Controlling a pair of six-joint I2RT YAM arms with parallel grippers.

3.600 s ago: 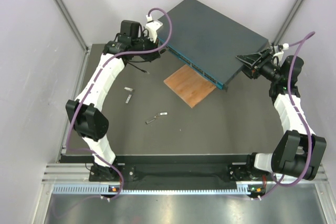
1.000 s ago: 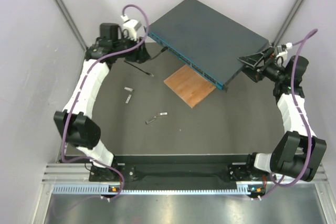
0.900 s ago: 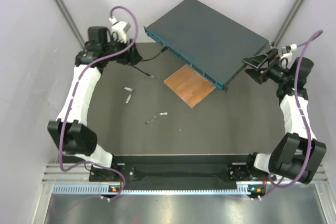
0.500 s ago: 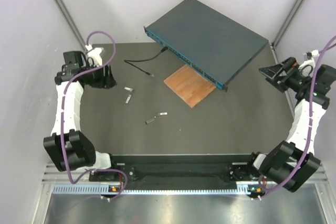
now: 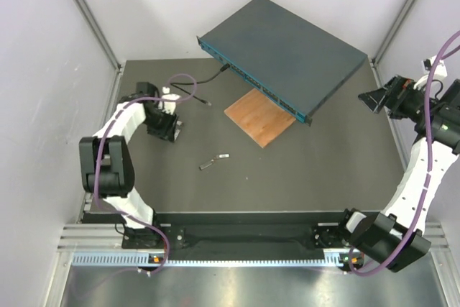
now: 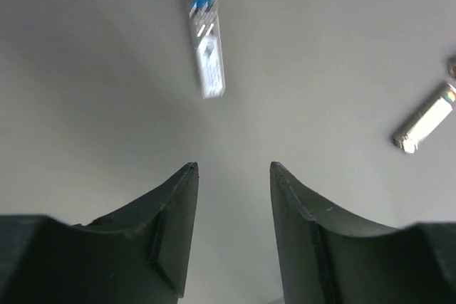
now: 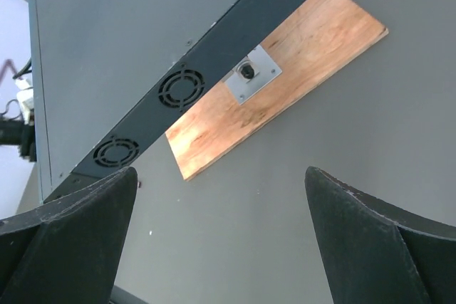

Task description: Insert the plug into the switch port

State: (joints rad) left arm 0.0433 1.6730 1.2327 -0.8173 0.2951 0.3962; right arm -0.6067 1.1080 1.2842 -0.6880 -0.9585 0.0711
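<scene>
a robotics lab test cell. plain pale wall panels (image 5: 43, 70) held by bare metal corner posts (image 5: 85, 16) box in a dark matte table (image 5: 302, 177). an aluminium rail (image 5: 72, 239) at its near edge carries the white left arm (image 5: 121, 118) and right arm (image 5: 425, 170), both trailing purple cables (image 5: 425, 116). on the table sit test props: a network switch (image 5: 287, 44) and a wooden board (image 5: 260, 116).

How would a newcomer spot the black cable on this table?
Start at the wide, flat, dark blue-grey network switch at the back and find its teal front face. Left of the brown wooden square board, a thin black cable lies bent on the dark tabletop, one end up by that face. Unlike the small loose grey pieces nearby, it is long, black and curved.
</scene>
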